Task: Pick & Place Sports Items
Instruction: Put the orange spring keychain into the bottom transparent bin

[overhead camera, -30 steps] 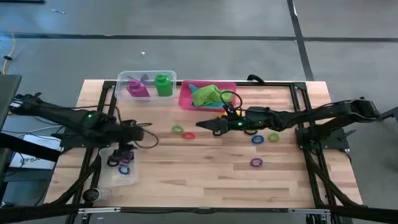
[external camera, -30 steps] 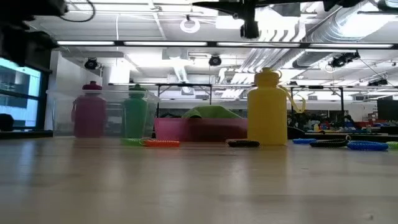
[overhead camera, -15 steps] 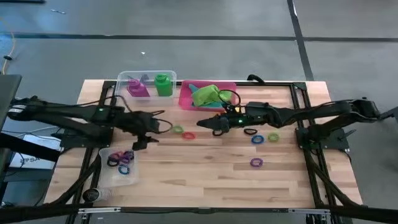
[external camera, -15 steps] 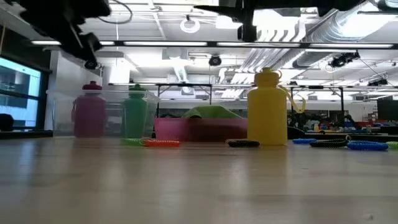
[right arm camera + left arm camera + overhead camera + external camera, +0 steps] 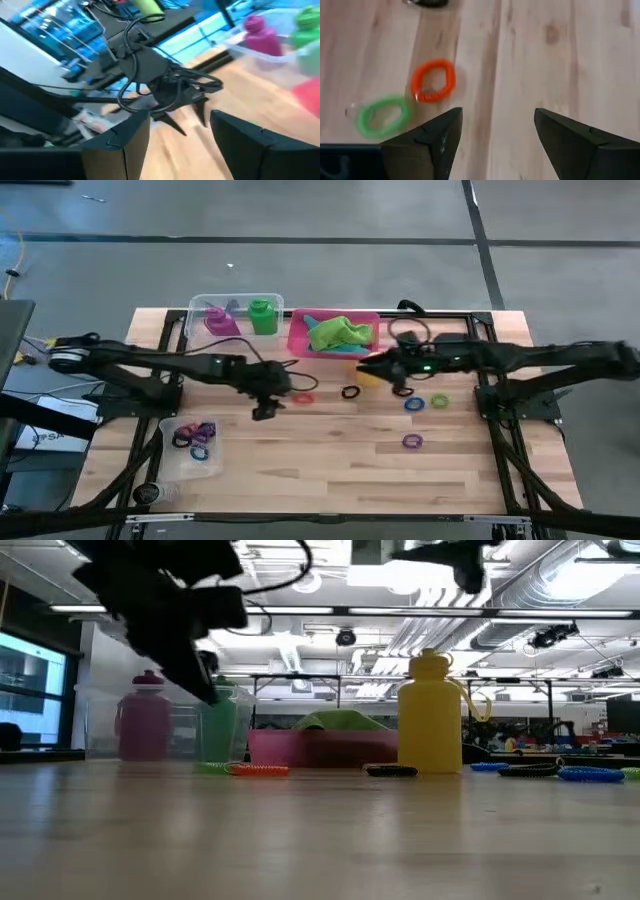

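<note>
Left gripper (image 5: 496, 137) hovers over the table – fingers apart, empty – beside the orange ring (image 5: 433, 81). Right gripper (image 5: 366, 369), also apart, holds nothing

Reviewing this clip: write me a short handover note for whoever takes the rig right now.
Left gripper: open, empty, over the orange ring and green ring.
Right gripper: open, empty, by the pink tray.
Done: purple bottle and green bottle in the far tub; green cloth in the tray; some rings in the near tub.
Left: yellow bottle and loose rings on the table.
</note>
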`<state>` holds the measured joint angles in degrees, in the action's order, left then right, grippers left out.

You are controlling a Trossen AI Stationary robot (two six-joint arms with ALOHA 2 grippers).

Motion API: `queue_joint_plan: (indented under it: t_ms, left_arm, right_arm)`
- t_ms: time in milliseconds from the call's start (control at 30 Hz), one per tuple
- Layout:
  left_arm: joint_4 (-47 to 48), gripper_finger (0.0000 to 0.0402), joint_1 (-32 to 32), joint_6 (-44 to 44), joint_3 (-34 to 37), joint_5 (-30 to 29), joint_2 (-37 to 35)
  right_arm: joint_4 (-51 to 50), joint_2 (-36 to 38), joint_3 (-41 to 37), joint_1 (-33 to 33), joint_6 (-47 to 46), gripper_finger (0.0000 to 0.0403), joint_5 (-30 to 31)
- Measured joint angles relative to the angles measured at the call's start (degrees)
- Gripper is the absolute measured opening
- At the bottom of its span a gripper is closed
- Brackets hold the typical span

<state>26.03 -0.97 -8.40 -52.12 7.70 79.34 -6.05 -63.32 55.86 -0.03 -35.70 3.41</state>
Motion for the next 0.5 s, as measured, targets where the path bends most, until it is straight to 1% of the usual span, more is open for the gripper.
queue_joint_plan:
  t_ms: [133, 267, 500]
  left_arm:
    - [-4.0, 0.0202, -1.3, 0.0, 0.0, 0.0, 3.1]
    - [-5.6, 0.0202, -2.7, 0.0, 0.0, -0.7, 6.0]
    - [-10.4, 0.0202, -3.9, 2.2, 0.0, -1.3, 11.9]
  right_arm:
    - [-8.7, 5.5, 0.0, 0.0, 1.5, 0.0164, 2.9]
    - [-15.0, 9.6, 0.0, 0.0, 1.4, 0.0164, 4.8]
    - [-19.0, 13.5, 0.0, 0.0, 0.8, 0.0164, 6.5]
